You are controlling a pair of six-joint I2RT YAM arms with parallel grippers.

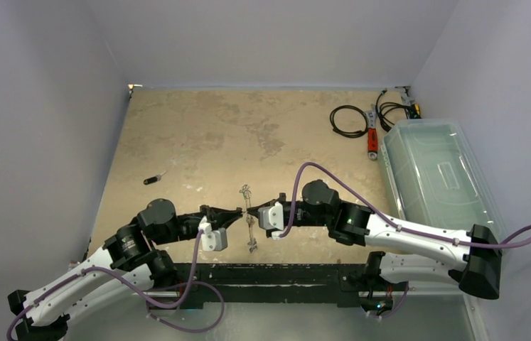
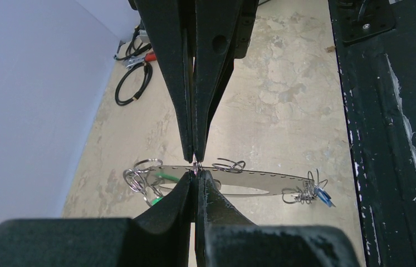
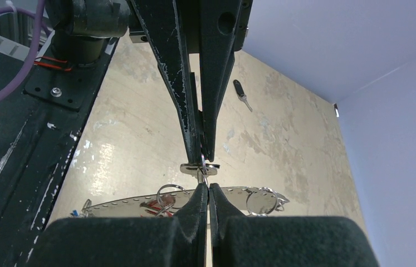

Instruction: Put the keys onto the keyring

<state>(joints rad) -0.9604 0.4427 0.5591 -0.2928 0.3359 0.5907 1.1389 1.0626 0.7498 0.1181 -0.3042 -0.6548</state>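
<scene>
The keyring, a thin silver hoop with a flat perforated crescent, hangs between my two grippers above the table's near middle. My left gripper and right gripper meet tip to tip, both shut on one small split ring at the crescent's edge. A small flat silver piece sits at that ring. More split rings hang along the hoop, with a green key, a blue key and a red key. A black-headed key lies alone on the table to the left.
A clear plastic bin stands along the right side. Black coiled cables and a red tool lie at the back right. A black base strip runs along the near edge. Grey walls close in the table.
</scene>
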